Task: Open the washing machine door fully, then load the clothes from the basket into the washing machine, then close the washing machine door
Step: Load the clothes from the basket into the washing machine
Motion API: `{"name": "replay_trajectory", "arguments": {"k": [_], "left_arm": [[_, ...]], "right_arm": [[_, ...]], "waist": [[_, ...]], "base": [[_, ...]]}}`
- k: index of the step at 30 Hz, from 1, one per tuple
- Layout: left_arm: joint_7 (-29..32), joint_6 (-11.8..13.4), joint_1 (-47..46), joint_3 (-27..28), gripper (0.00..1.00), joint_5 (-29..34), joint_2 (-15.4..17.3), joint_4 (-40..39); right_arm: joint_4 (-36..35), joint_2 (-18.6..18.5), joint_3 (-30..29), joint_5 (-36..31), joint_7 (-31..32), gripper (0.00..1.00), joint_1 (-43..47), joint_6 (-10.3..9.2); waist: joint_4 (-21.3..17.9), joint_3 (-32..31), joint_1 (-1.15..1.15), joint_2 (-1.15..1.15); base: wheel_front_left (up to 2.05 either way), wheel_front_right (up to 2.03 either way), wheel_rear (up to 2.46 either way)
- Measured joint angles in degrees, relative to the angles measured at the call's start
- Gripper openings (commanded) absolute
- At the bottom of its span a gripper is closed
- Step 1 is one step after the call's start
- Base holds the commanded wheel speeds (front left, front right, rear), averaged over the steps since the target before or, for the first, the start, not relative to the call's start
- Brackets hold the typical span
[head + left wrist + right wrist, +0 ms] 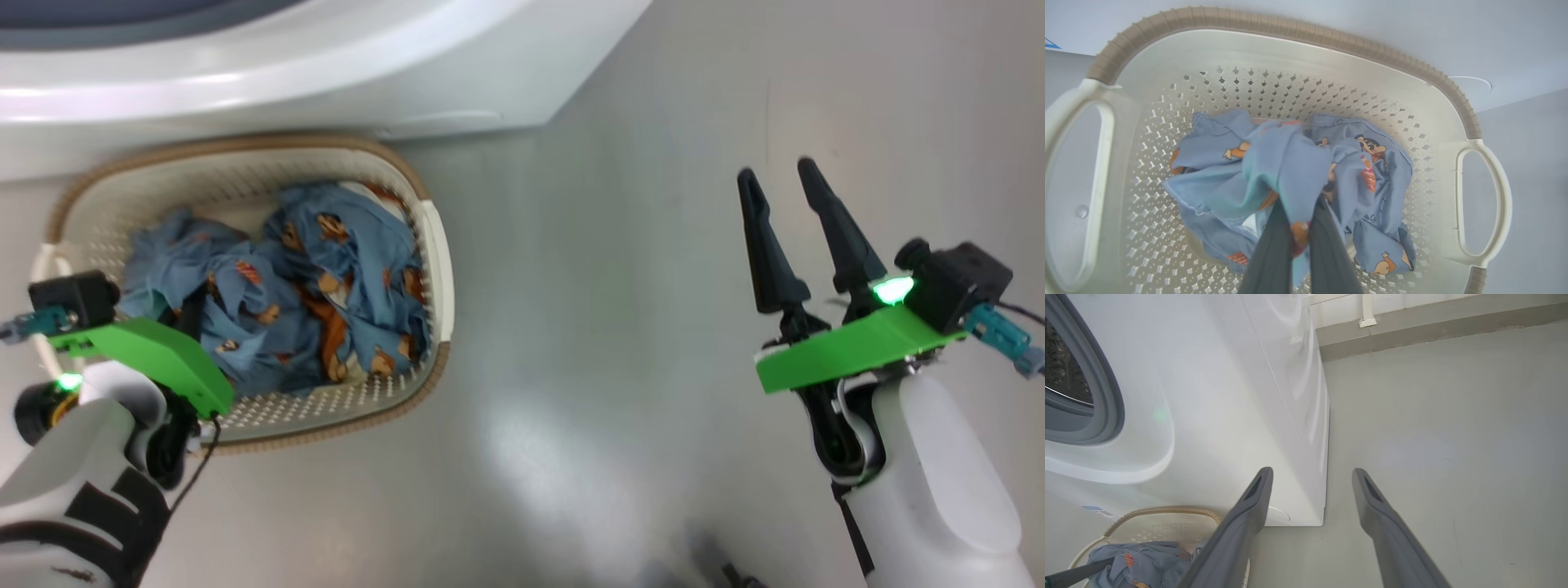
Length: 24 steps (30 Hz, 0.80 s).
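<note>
The cream basket (pixel 433 245) stands on the floor against the white washing machine (pixel 326 73). The blue cartoon-print clothes (pixel 343 269) lie piled inside it. My left gripper (pixel 1298 204) reaches down into the basket (pixel 1290 26) and is shut on a fold of the clothes (pixel 1290 163), which bunches up between its dark fingers. My right gripper (pixel 775 171) hangs open over bare floor, well right of the basket, with nothing between its fingers (pixel 1249 506). The right wrist view shows the machine's grey seal and drum opening (pixel 1069 375). The washing machine door is out of view.
The grey floor (pixel 612 327) spreads to the right of the basket and machine. A wall base with a white pipe (pixel 1367 310) runs behind the washing machine (pixel 1229 396). The basket's white side handles (pixel 1482 204) stick out on both sides.
</note>
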Motion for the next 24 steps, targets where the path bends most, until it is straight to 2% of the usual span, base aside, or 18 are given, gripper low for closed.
{"name": "replay_trajectory", "arguments": {"k": [3,6,13,24], "left_arm": [[-0.04,0.00,1.40,1.33,0.00,0.12,0.11,-2.08],[-0.14,0.00,2.86,4.95,0.00,1.80,0.36,-4.83],[-0.21,0.01,9.63,14.11,0.00,9.83,0.23,-10.71],[-0.22,0.01,19.25,24.92,0.00,21.74,-1.01,-22.98]], "right_arm": [[0.51,-0.41,-0.14,0.07,0.00,1.00,1.44,0.00],[0.85,-0.97,-0.30,0.48,0.00,1.00,2.48,0.00],[1.68,-1.65,-0.66,1.04,0.00,1.00,5.34,0.00],[2.72,-3.41,-1.87,2.03,0.00,1.00,10.31,0.00]], "waist": [[0.54,-2.13,0.00,0.00],[1.10,-4.33,0.00,0.00],[2.16,-9.67,0.00,0.00],[3.36,-17.46,0.00,0.00]], "base": [[0.00,0.00,0.00],[0.00,0.00,0.00],[0.00,0.00,0.00],[0.00,0.00,0.00]]}}
